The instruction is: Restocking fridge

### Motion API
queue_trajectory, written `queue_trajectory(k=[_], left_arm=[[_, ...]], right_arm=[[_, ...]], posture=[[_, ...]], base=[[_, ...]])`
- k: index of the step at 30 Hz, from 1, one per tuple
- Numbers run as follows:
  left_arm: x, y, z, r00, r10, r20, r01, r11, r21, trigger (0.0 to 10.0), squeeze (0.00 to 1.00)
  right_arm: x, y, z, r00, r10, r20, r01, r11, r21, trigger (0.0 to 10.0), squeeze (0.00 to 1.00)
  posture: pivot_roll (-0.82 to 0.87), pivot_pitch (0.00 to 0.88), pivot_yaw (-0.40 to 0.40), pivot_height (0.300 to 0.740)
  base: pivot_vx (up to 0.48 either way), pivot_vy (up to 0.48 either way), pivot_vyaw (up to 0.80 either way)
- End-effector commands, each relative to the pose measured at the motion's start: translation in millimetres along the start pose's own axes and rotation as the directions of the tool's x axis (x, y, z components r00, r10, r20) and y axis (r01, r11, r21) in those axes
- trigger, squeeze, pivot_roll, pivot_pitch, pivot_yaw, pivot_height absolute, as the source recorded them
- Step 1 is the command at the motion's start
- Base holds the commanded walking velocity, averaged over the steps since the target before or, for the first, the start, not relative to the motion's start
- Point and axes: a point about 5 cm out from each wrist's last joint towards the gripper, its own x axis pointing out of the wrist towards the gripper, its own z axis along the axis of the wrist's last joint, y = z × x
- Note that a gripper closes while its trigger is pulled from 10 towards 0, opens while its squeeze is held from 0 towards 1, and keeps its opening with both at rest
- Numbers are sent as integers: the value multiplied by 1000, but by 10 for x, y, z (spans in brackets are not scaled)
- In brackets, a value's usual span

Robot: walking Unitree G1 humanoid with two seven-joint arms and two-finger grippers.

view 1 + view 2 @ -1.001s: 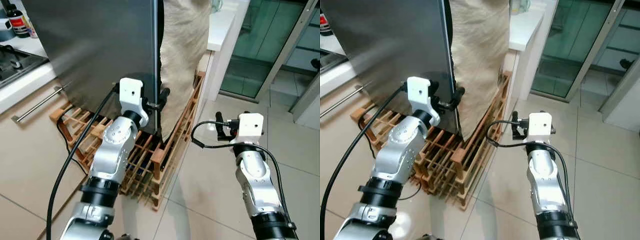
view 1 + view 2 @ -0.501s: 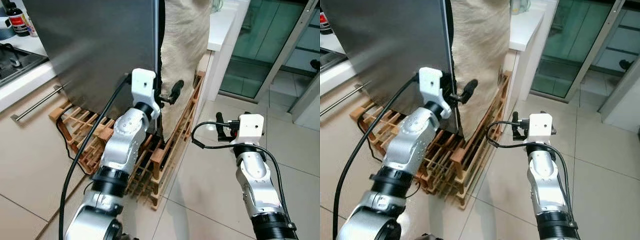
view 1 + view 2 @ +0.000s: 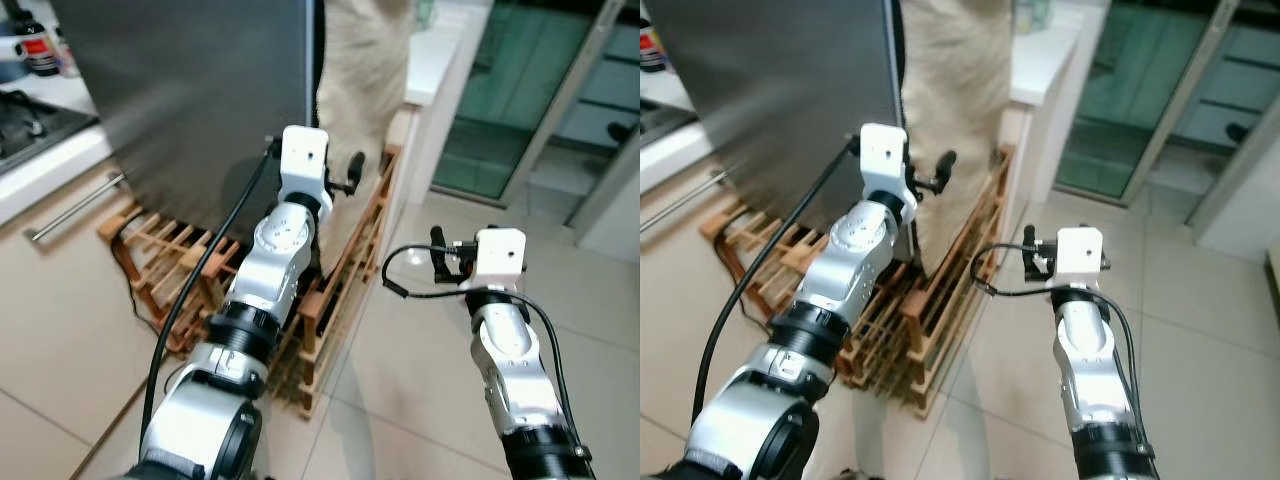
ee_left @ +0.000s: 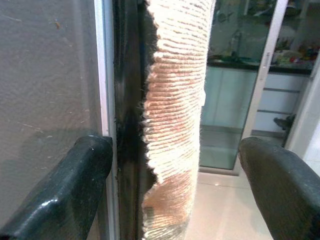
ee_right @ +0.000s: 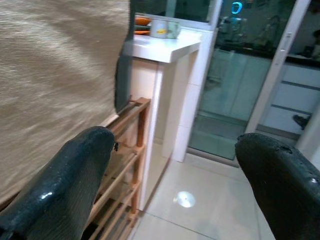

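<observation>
Nearest, the right gripper (image 3: 437,262) hangs over the tiled floor (image 3: 420,380) with its jaws spread wide and nothing between them, well apart from the fridge. Further out, the left gripper (image 3: 340,180) is raised at the edge of the steel fridge door (image 3: 200,100), jaws apart: in the left wrist view one finger (image 4: 65,195) sits against the door face by its dark seal while the other stands off past the hanging beige woven cloth (image 4: 175,100) draped just beside that edge. The fridge looks shut, standing on a wooden slatted rack (image 3: 330,290), so the restocking seems to be at the door-opening step. The likely trouble is the cloth: closing here could pinch fabric instead of the door edge, so the grip slips, or a pull drags the cloth down. Beyond, a white tabletop (image 5: 165,45) carries cups (image 5: 165,27) before glass sliding doors (image 3: 520,110).
</observation>
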Motion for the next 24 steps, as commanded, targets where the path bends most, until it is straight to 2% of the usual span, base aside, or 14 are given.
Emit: queue_trajectory(k=[1, 3, 4, 5, 6, 7, 10, 14, 15, 16, 17, 18, 21, 24], left_arm=[[50, -124, 12, 997, -74, -10, 74, 997, -37, 10000, 0], [57, -364, 0, 976, -218, -20, 215, 970, -116, 10000, 0], [57, -364, 0, 976, -218, -20, 215, 970, -116, 10000, 0], [45, -680, 78, 918, -395, 33, 396, 908, -140, 10000, 0], [45, -680, 78, 918, -395, 33, 396, 908, -140, 10000, 0], [23, -819, 133, 878, -473, 67, 478, 866, -145, 10000, 0], [-1, -948, 212, 833, -542, 113, 554, 816, -164, 10000, 0], [-90, -1243, 426, 685, -688, 239, 728, 657, -193, 10000, 0], [-90, -1243, 426, 685, -688, 239, 728, 657, -193, 10000, 0], [-118, -1318, 473, 647, -714, 266, 762, 616, -201, 10000, 0], [-219, -1509, 580, 548, -765, 337, 836, 501, -223, 10000, 0], [-219, -1509, 580, 548, -765, 337, 836, 501, -223, 10000, 0], [-356, -1689, 686, 434, -805, 404, 900, 370, -228, 10000, 0], [-401, -1741, 716, 401, -813, 422, 915, 327, -237, 10000, 0]], right_arm=[[7, -20, -8, 1000, -9, -5, 9, 1000, 3, 10000, 0], [6, -14, -12, 1000, -6, -7, 6, 1000, 4, 10000, 0], [6, -14, -12, 1000, -6, -7, 6, 1000, 4, 10000, 0], [3, -8, -22, 1000, -3, -10, 3, 1000, 4, 10000, 0], [3, -8, -22, 1000, -3, -10, 3, 1000, 4, 10000, 0], [-2, -9, -25, 1000, -3, -10, 3, 1000, 4, 10000, 0], [-12, -19, -28, 1000, -7, -12, 8, 1000, 3, 10000, 0], [-71, -65, -74, 999, -27, -29, 27, 1000, 3, 10000, 0], [-71, -65, -74, 999, -27, -29, 27, 1000, 3, 10000, 0], [-89, -72, -87, 999, -29, -34, 29, 1000, 3, 10000, 0], [-124, -75, -111, 999, -30, -44, 30, 1000, 3, 10000, 0], [-124, -75, -111, 999, -30, -44, 30, 1000, 3, 10000, 0], [-152, -77, -132, 998, -29, -53, 30, 1000, 2, 10000, 0], [-163, -78, -141, 998, -30, -56, 30, 1000, 2, 10000, 0]], posture=[[-139, 0, 2, 740], [-138, 0, 0, 740], [-138, 0, 0, 740], [-139, 0, 1, 740], [-139, 0, 1, 740], [-147, 0, 5, 740], [-149, 0, 6, 740], [-164, 0, 11, 740], [-164, 0, 11, 740], [-169, 0, 12, 740], [-177, 0, 14, 740], [-177, 0, 14, 740], [-183, 0, 16, 740], [-187, 0, 17, 740]], base=[[0, 0, 0], [0, 0, 0], [0, 0, 0], [0, 0, 0], [0, 0, 0], [0, 0, 0], [0, 0, 0], [0, 0, 0], [0, 0, 0], [0, 0, 0], [0, 0, 0], [0, 0, 0], [0, 0, 0], [0, 0, 0]])
